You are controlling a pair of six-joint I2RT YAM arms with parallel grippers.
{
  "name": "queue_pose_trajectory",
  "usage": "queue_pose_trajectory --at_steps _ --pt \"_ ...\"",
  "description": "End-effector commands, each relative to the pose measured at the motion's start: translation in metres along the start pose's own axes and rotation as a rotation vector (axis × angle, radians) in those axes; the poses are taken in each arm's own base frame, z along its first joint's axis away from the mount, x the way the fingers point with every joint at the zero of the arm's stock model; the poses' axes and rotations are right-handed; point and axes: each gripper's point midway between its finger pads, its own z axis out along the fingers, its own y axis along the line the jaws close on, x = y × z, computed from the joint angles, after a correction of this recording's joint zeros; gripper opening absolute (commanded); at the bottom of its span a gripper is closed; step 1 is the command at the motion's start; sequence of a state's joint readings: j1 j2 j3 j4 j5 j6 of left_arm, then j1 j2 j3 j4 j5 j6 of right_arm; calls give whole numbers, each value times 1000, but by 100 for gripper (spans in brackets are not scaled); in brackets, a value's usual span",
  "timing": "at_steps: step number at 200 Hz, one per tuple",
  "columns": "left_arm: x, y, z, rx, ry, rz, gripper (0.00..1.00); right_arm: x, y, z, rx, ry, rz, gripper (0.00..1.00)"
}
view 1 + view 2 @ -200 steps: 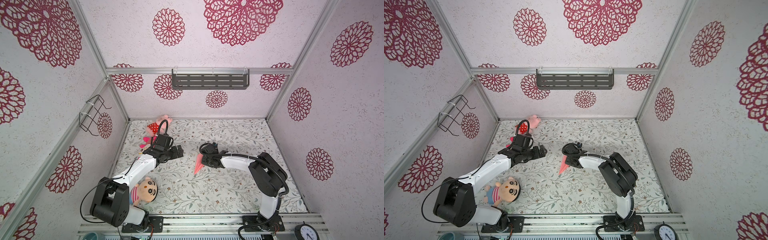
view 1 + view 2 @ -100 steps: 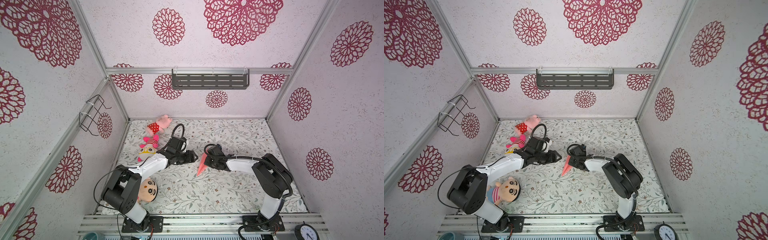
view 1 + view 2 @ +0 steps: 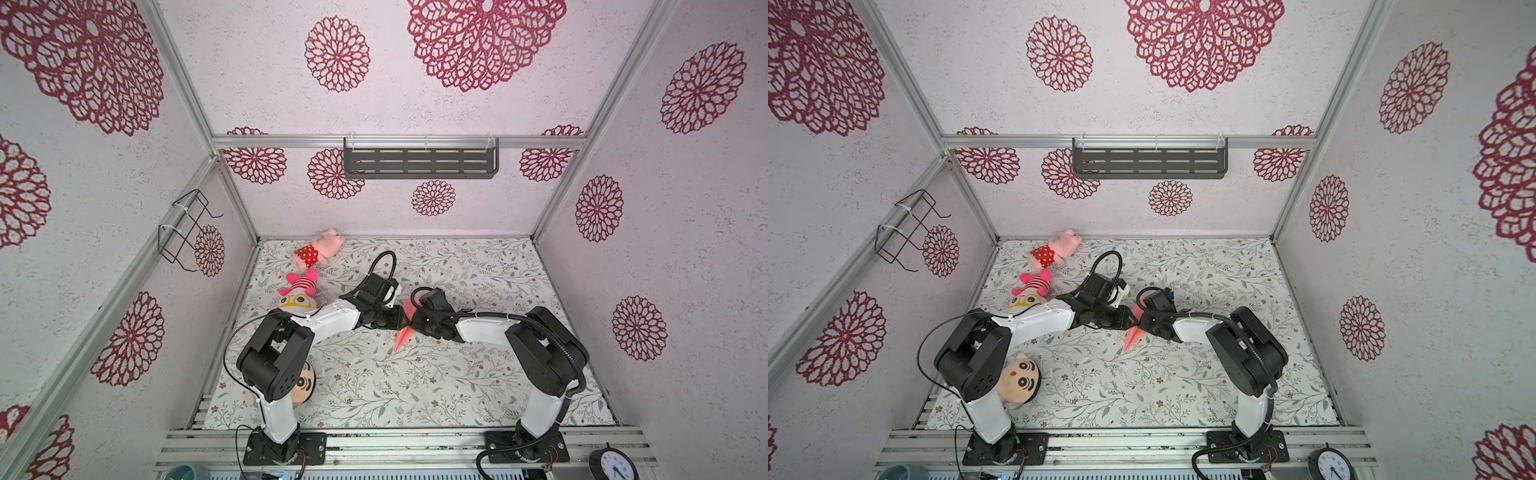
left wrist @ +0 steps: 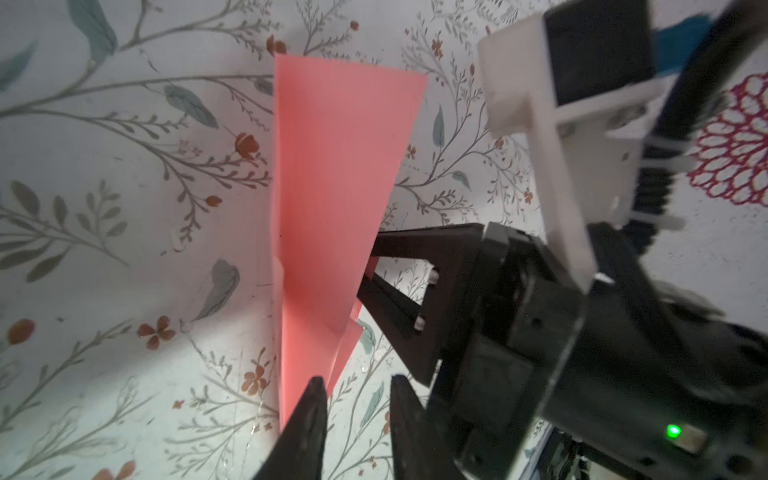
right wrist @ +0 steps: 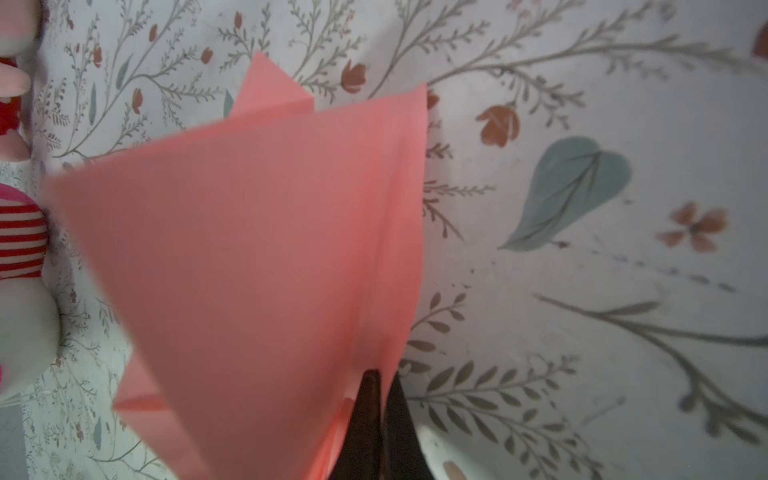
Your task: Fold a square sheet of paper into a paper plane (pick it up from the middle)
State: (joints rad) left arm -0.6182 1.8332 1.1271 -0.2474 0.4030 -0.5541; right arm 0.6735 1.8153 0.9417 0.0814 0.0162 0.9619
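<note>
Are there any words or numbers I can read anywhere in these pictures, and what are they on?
No words readable anywhere.
Clock at the front edge: marks on its face, too small to read.
Paper plane: plain pink, no print.
Plush toys: patterns only, no letters.

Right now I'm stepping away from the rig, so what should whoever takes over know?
Right gripper: shut on the paper plane, holding it at the table top.
Left gripper: jaws narrowly apart beside the plane's lower end; the wrist view does not show a grip.
Done: the pink sheet is already folded into a narrow dart with layered wings.
Left: the left gripper's grip on the plane, any last creasing, then letting it go.
The plush toys lie at the table's left edge, clear of the work.
</note>
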Motion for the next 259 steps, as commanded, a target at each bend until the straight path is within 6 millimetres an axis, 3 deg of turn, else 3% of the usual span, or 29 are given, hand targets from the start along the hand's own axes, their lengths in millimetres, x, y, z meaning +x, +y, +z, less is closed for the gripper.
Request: queue_pose_trajectory --at_steps 1,187,259 --pt "1 -3 1 9 9 28 26 -11 14 -15 -58 -28 -8 4" --pt "30 14 25 -14 96 96 47 -15 17 -14 -84 -20 10 5" --pt "31 26 32 -77 112 83 43 -14 17 -14 -89 -17 14 5"
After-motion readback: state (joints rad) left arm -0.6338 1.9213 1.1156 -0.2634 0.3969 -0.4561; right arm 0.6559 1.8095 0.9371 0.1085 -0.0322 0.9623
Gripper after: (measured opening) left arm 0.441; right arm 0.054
